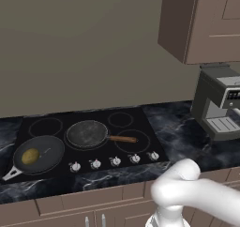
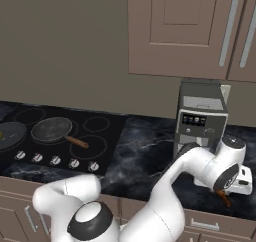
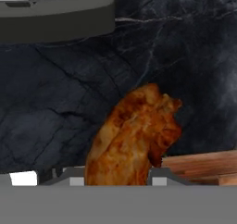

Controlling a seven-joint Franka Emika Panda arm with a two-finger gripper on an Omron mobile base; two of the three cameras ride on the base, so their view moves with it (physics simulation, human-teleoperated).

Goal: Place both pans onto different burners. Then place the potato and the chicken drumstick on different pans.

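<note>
1. Hand view is showing the reddish-brown chicken drumstick (image 3: 134, 135) sitting between the gripper (image 3: 116, 179) fingers, which are pinching it above the dark marble counter (image 3: 60, 116).
2. Right base view is showing the gripper (image 2: 227, 195) near the grey coffee machine (image 2: 201, 117).
3. Small yellowish potato (image 1: 30, 156) is lying in the black pan (image 1: 39, 154) on the black glass cooktop (image 1: 140, 123), beside the dark grey wooden-handled pan (image 1: 87, 133).

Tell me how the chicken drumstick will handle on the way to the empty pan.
The chicken drumstick looks glossy, so it may slip between the fingers. Its lumpy, tapered shape gives uneven contact and could pivot in the grip. It seems small against the wooden-handled pan, so probably light.
</note>
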